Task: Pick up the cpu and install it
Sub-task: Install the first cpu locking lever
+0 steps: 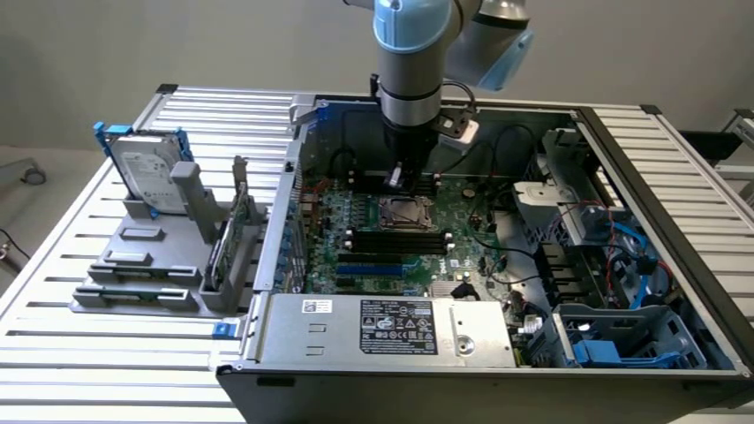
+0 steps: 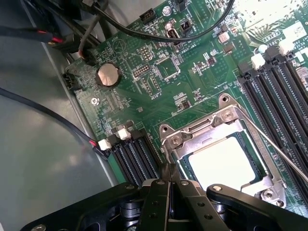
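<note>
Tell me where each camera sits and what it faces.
Exterior view: off the arm, raised, looking down into the open case; the arm shows.
Wrist view: on the wrist, facing the motherboard; the shut claw shows.
Shared: the socket with the cpu in it.

The exterior view is taken from high up and well back from the socket (image 1: 409, 213). It faces down at a slant, so that the whole open case (image 1: 471, 396) and the desk (image 1: 106, 353) around it are taken in. The wrist view is taken from close above the socket, just behind the gripper (image 2: 166, 169), and is aimed steeply down past it onto the board (image 2: 144, 72). The socket and the slots (image 2: 276, 89) beside it are shared by both views. In the exterior view the gripper is seen just at the socket's far side.
</note>
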Robot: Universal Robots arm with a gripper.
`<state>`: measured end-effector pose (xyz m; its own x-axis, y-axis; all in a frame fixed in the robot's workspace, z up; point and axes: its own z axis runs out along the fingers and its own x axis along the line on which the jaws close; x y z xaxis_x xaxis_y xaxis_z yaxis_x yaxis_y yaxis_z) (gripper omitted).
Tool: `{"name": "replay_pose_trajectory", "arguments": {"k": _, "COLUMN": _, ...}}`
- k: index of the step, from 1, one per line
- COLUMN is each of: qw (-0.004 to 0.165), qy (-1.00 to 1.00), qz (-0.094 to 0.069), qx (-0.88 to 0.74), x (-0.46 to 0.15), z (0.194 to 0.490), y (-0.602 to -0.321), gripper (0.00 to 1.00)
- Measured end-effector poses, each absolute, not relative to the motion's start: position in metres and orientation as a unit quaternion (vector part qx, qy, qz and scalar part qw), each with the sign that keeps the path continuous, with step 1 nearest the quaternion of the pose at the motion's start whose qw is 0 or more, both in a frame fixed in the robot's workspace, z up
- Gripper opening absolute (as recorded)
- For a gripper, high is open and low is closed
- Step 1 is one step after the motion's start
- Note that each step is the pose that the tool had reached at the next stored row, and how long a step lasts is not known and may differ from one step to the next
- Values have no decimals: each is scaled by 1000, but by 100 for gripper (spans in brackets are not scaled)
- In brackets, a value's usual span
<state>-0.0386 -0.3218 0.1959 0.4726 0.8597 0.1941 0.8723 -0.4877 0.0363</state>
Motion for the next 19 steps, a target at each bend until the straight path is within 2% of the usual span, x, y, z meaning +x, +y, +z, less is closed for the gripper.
{"name": "replay_pose_trajectory", "arguments": {"k": 19, "qw": 34, "qy": -505, "qz": -94, "qx": -857, "x": -36, "z": 198, "y": -322, "gripper": 11}}
